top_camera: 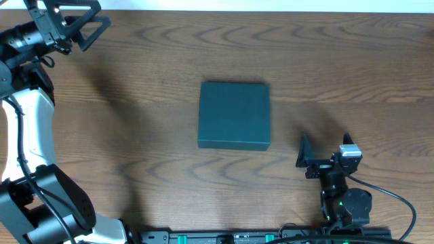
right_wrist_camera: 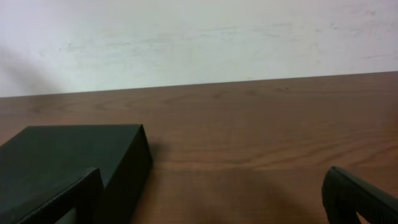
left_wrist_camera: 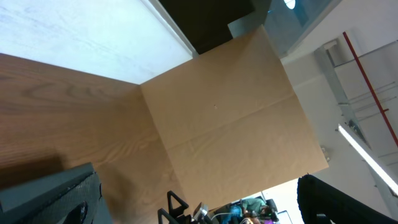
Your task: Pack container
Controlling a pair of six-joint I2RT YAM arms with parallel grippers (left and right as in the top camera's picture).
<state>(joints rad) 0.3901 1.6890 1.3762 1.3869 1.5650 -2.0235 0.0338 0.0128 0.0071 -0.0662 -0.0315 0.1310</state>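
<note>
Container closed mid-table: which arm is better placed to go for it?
Probably the right. The right gripper, open, sits close beside the container and points forward past it; the left gripper, also open, is at the far corner, pointing across the table.

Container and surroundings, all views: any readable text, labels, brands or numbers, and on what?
No readable text anywhere.
The container is plain and unmarked.
The brown board in the left wrist view is blank.
The clutter below it is too blurred to read.

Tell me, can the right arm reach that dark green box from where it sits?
Probably yes: the right gripper sits open just beside the container, with only bare table between them.
</note>
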